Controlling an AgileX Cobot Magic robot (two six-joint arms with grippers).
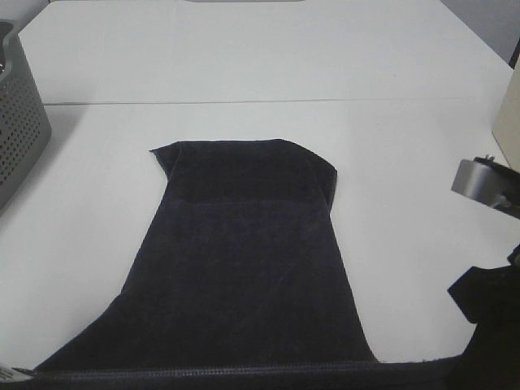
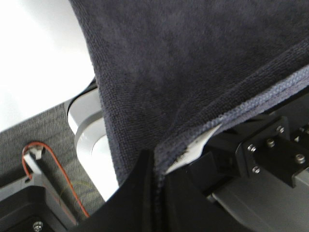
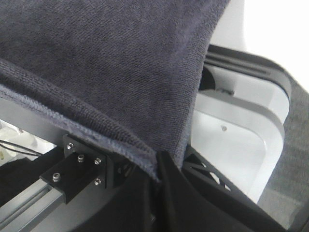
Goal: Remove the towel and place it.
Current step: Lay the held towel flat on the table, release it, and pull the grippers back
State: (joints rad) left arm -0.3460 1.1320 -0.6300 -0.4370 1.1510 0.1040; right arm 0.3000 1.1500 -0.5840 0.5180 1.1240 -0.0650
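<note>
The dark navy towel (image 1: 244, 260) lies stretched over the white table (image 1: 244, 57), far end folded and narrow, hemmed near end along the table's front edge. In the left wrist view my left gripper (image 2: 155, 170) is shut on one near corner of the towel (image 2: 193, 63), next to its small white tag (image 2: 195, 145). In the right wrist view my right gripper (image 3: 158, 176) is shut on the other near corner of the towel (image 3: 106, 58). Both corners are held just off the table's front edge. In the exterior view only part of the right arm (image 1: 491, 325) shows.
A grey perforated basket (image 1: 18, 122) stands at the table's left edge. A grey metal part (image 1: 479, 180) and a beige object (image 1: 510, 122) sit at the right edge. Under the front edge are white table frame parts (image 3: 236, 145), a red cable (image 2: 63, 169) and grey carpet.
</note>
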